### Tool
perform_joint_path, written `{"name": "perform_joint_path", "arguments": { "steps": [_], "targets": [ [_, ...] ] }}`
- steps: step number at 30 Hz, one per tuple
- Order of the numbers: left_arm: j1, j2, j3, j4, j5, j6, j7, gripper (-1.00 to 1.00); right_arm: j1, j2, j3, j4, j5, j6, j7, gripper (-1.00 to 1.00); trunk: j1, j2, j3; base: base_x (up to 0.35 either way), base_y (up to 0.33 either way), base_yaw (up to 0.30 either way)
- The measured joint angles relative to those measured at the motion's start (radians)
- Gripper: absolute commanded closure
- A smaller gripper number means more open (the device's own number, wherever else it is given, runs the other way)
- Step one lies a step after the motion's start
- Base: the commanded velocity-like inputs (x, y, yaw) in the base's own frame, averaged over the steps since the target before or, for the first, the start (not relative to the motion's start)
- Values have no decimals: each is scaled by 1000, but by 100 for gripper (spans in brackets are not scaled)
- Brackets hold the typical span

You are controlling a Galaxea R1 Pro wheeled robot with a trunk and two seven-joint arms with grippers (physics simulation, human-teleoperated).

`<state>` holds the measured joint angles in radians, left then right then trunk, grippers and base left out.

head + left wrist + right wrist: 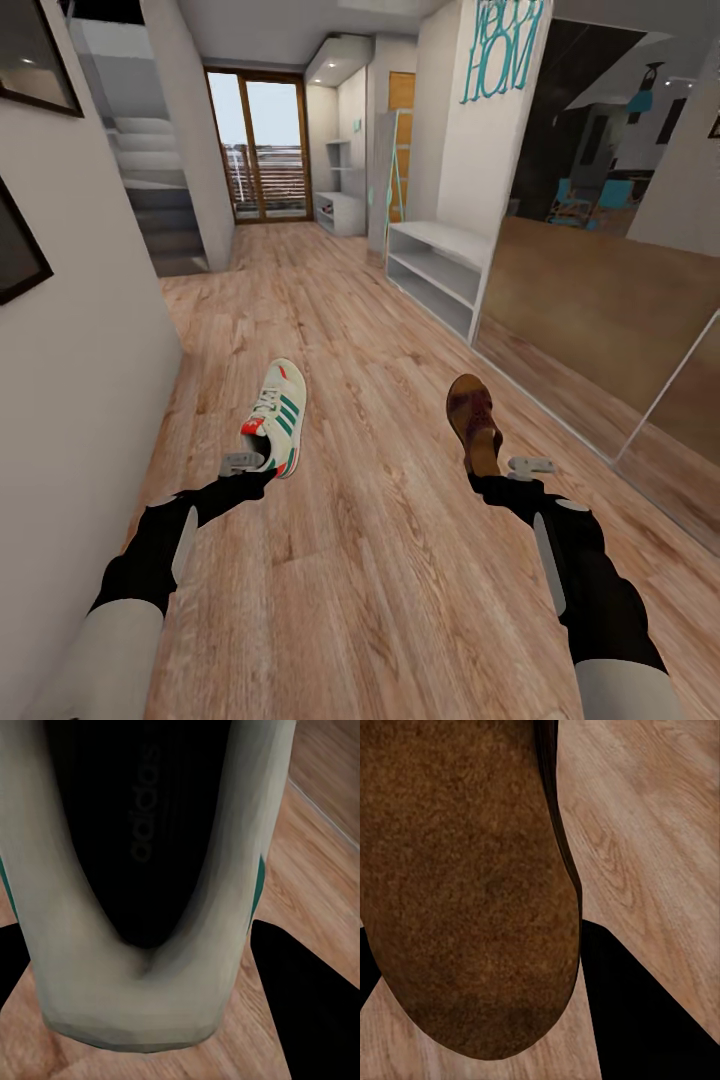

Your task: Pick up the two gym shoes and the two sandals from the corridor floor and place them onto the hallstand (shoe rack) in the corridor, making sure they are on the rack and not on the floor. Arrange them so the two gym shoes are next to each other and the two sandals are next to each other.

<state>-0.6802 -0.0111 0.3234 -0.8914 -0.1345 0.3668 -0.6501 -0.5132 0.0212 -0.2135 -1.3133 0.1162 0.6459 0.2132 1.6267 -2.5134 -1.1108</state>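
Here the left gripper point(262, 462) clamps a gym shoe point(276, 417) at eleven o'clock; the right gripper point(497, 468) apparently pinches a sandal point(473, 420) at one o'clock. The hallstand point(437, 262) stands farther off at one o'clock.

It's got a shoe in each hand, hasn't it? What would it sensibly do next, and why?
Probably roll forward and to the right toward the hallstand. The left gripper holds a gym shoe by its heel and the right gripper holds a sandal, both carried above the corridor floor. The rack's shelves lie well ahead, seemingly beyond reach of either arm.
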Motion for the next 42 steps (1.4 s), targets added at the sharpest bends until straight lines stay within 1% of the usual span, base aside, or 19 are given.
{"name": "perform_joint_path", "arguments": {
  "steps": [10,16,32,36,42],
  "targets": [
    [0,0,0,0,1,1,-1,100,0,0,0,2,0,0,0,100,-1,0,17,302,-8,0],
    [0,0,0,1,1,-1,-1,100,0,0,0,1,1,0,0,100,0,0,26,309,-212,21],
    [0,-1,0,2,1,1,-1,100,0,0,1,1,3,0,-5,100,0,0,44,292,-262,231],
    [0,-1,0,1,1,1,-1,100,0,0,0,1,3,0,-6,100,-1,0,48,334,-152,250],
    [0,-1,0,1,1,2,-1,100,0,0,1,2,4,-1,-6,100,-1,0,53,348,-20,250]
  ]
}}
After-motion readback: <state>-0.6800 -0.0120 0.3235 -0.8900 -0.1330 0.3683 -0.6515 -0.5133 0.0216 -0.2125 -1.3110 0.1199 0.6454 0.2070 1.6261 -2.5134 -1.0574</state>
